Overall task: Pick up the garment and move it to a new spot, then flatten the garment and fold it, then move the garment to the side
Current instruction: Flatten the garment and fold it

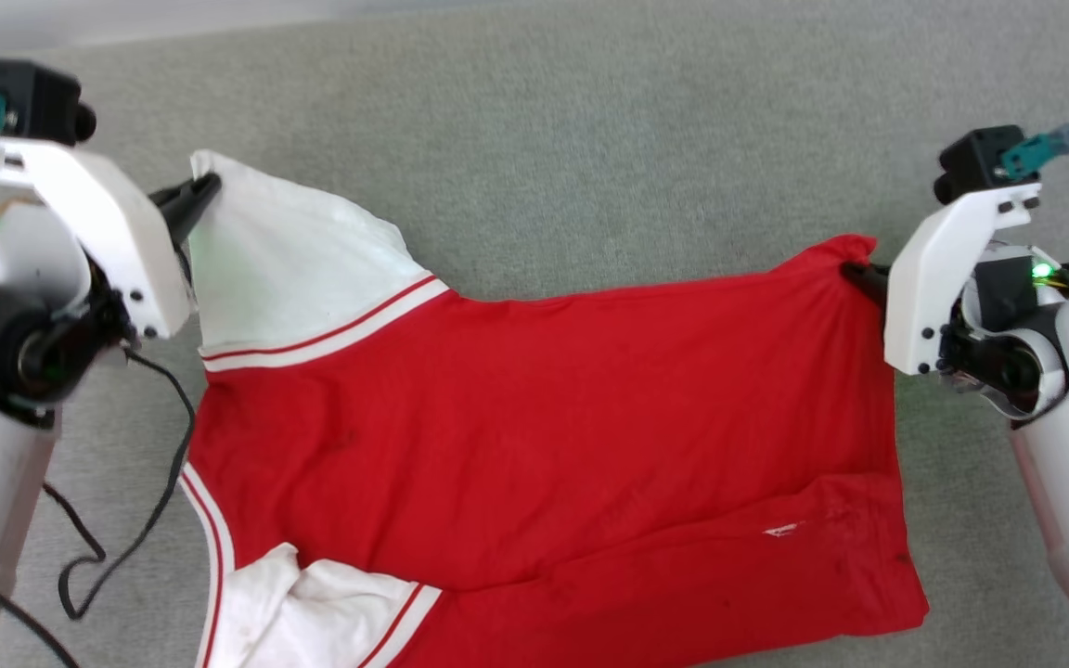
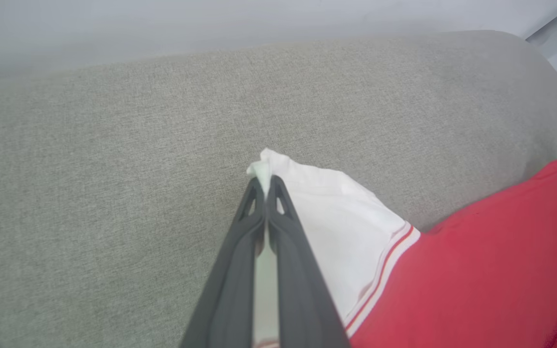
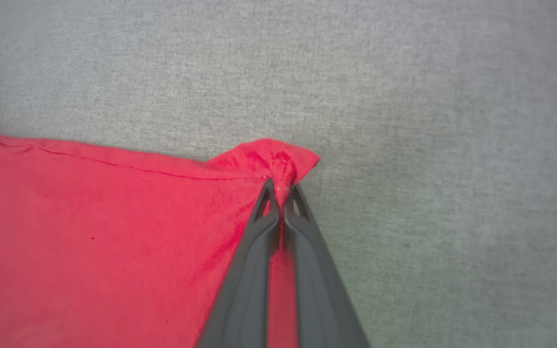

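The garment (image 1: 534, 417), a red jersey with white sleeves and red-and-white striped trim, lies spread sideways on the grey cushion, plain red side up. My left gripper (image 1: 205, 190) is shut on the tip of the far white sleeve (image 2: 336, 217); in the left wrist view the left gripper (image 2: 265, 181) pinches white cloth between its fingers. At the far right corner of the red hem (image 3: 269, 159), my right gripper (image 1: 855, 272) is shut on the bunched fabric, which the right gripper (image 3: 281, 188) pinches in its own view. A second white sleeve (image 1: 312, 603) lies crumpled at the near left.
The grey upholstered surface (image 1: 590, 139) stretches beyond the garment to a pale wall at the back. A loose black cable (image 1: 154, 464) hangs from my left wrist beside the garment's left edge.
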Controlling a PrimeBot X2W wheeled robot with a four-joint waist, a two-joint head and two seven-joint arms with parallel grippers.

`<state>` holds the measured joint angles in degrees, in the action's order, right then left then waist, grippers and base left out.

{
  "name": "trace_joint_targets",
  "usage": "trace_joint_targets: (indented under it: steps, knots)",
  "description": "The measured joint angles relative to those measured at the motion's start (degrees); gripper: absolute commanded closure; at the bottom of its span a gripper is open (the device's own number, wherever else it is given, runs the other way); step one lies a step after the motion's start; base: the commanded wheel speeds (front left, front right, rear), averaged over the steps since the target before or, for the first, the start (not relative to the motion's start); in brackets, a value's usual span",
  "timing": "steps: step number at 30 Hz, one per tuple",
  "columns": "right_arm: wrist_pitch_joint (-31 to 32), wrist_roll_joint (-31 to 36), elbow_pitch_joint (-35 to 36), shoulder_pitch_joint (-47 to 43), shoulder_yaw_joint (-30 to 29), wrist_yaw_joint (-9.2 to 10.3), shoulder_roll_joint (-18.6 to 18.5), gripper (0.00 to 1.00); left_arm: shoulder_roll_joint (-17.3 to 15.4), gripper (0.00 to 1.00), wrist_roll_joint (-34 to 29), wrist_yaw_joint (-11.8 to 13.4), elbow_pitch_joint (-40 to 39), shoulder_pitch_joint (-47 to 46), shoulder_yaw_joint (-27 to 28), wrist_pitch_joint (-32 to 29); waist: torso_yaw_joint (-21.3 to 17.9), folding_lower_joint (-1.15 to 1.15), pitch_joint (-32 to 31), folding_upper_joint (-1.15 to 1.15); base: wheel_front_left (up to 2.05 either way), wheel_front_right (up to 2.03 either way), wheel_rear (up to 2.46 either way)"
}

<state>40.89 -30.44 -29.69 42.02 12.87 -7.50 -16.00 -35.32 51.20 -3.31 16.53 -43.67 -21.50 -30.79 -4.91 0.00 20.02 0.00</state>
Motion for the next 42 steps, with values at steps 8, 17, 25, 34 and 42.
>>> trace_joint_targets:
  steps: [8,17,25,34,42]
  knots:
    - [-2.05,1.67,8.08,-10.59,-4.69,0.0,-1.0,1.0,-0.76,1.0,2.12,2.36,-4.44,13.73,3.56,7.46,1.48,0.0,-5.39,0.0,0.0,0.0,0.0]
    - [-3.08,2.7,15.78,-26.97,-10.9,0.0,0.4,1.0,0.08,1.0,5.58,7.12,-12.15,35.13,6.06,12.95,3.48,-0.01,-11.27,0.0,0.0,0.0,0.0]
    - [-4.55,4.55,19.34,-37.3,-15.28,0.0,3.19,1.0,1.26,1.0,8.51,10.68,-15.7,48.21,7.49,14.68,4.21,-0.01,-13.14,0.0,0.0,0.0,0.0]
    - [-11.05,5.36,19.46,-42.83,-16.37,0.0,6.33,0.0,4.1,0.0,5.71,10.36,-15.63,50.4,3.8,17.53,3.61,-0.01,-14.43,0.0,0.0,0.0,0.0]
    - [-11.29,6.27,26.75,-44.33,-18.13,0.0,6.15,0.0,4.42,0.0,-1.85,10.18,-20.24,48.94,3.11,26.11,3.31,-0.01,-16.47,0.0,0.0,0.0,0.0]
